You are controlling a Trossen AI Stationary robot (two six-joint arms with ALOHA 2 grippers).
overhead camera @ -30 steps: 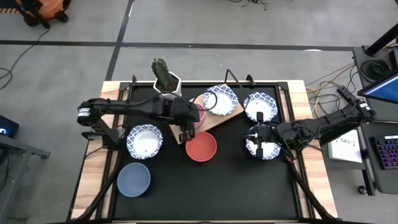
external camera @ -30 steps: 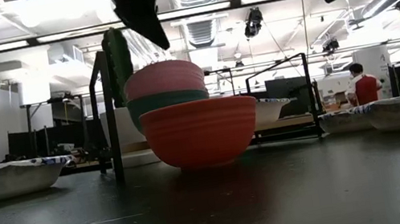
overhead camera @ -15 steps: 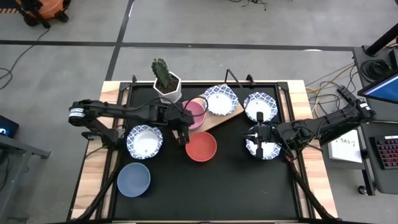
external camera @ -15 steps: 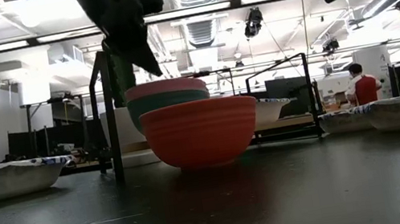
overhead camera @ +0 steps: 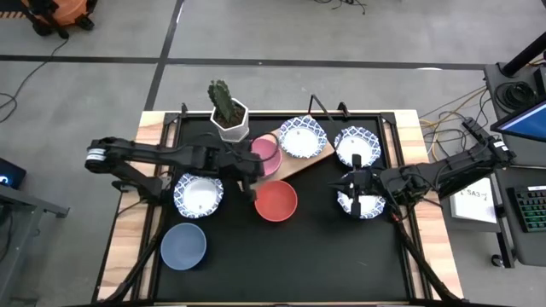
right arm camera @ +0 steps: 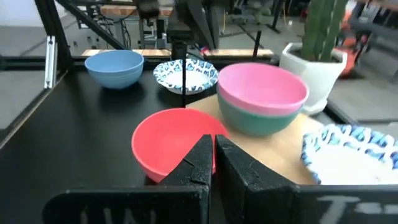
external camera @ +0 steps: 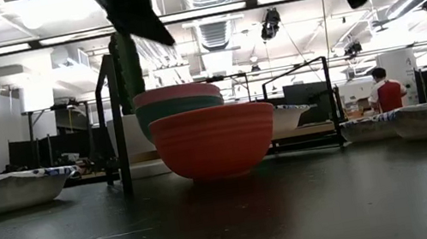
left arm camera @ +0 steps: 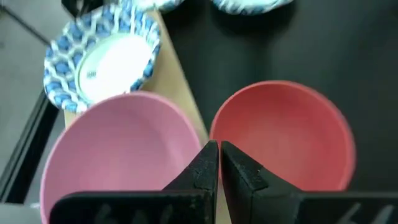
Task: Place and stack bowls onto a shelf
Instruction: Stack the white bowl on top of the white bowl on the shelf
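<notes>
The pink bowl [overhead camera: 266, 155] sits nested in the green bowl [right arm camera: 258, 121] on the wooden shelf [overhead camera: 300, 162], beside a patterned bowl [overhead camera: 303, 136]. The red bowl [overhead camera: 275, 201] stands on the black table next to the shelf. My left gripper [overhead camera: 250, 186] hovers shut above the gap between the pink bowl [left arm camera: 118, 155] and the red bowl [left arm camera: 283, 134]. My right gripper [overhead camera: 344, 186] is shut and hovers over another patterned bowl [overhead camera: 362, 203]. Two more patterned bowls [overhead camera: 198, 194] [overhead camera: 357, 145] and the blue bowl [overhead camera: 183, 245] rest on the table.
A white hexagonal cactus pot [overhead camera: 229, 115] stands at the table's far edge behind the shelf. A black metal frame [external camera: 117, 127] rises at the far side. Bare black tabletop [overhead camera: 299, 256] lies toward the near edge. A person [external camera: 384, 91] is in the room beyond.
The pink bowl has dropped down into the green bowl and sits lower on it. My left gripper has risen and drawn back a little toward the table's left, away from the pink bowl. The right arm has kept still.
</notes>
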